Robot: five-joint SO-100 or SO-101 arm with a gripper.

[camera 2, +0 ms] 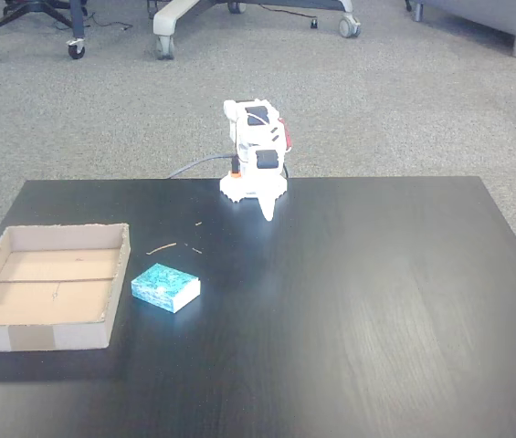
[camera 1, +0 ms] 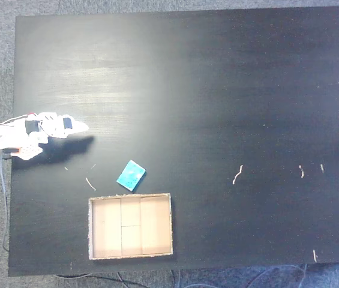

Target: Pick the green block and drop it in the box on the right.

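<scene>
Office, grey carpet (camera 2: 404,100), wheeled chair bases (camera 2: 239,14), black table (camera 2: 349,301)

One fixed camera is looking straight down from high above, taking in the whole black table (camera 1: 217,90) with the arm (camera 1: 31,135) at its left edge. The other is standing low at the opposite table side, facing the arm (camera 2: 256,160) and the carpet beyond. Both are sharing the box (camera 1: 169,225) (camera 2: 121,283).
</scene>
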